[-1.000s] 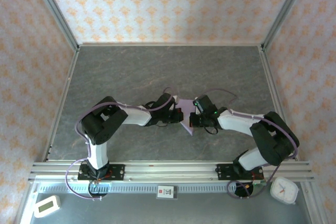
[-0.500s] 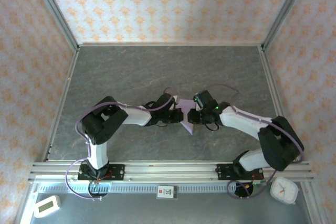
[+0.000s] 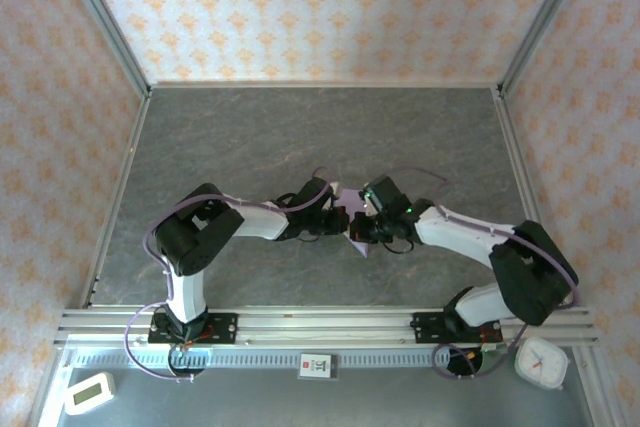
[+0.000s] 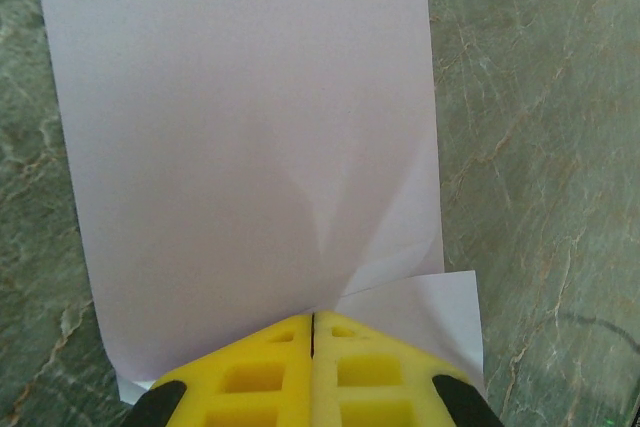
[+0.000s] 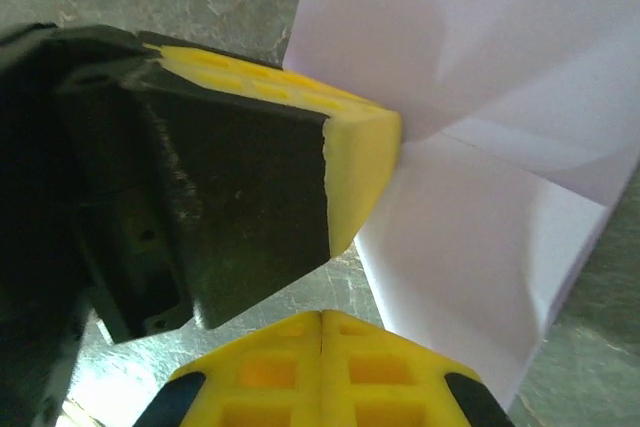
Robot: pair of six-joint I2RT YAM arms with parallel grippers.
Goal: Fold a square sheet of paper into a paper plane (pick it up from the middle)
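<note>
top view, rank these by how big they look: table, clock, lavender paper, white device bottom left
1. table
2. clock
3. lavender paper and white device: about alike, and the paper is partly hidden, so no ranking.

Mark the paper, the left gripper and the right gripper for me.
lavender paper sheet point(image 4: 250, 117), left wrist view, middle of its flat face.
left gripper point(image 4: 313, 327), left wrist view, seam between shut yellow fingertips.
right gripper point(image 5: 322, 325), right wrist view, seam between shut yellow fingertips.

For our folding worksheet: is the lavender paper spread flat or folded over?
Folded: the paper shows overlapping layers, one corner peeking out beneath, plus creases.
</note>
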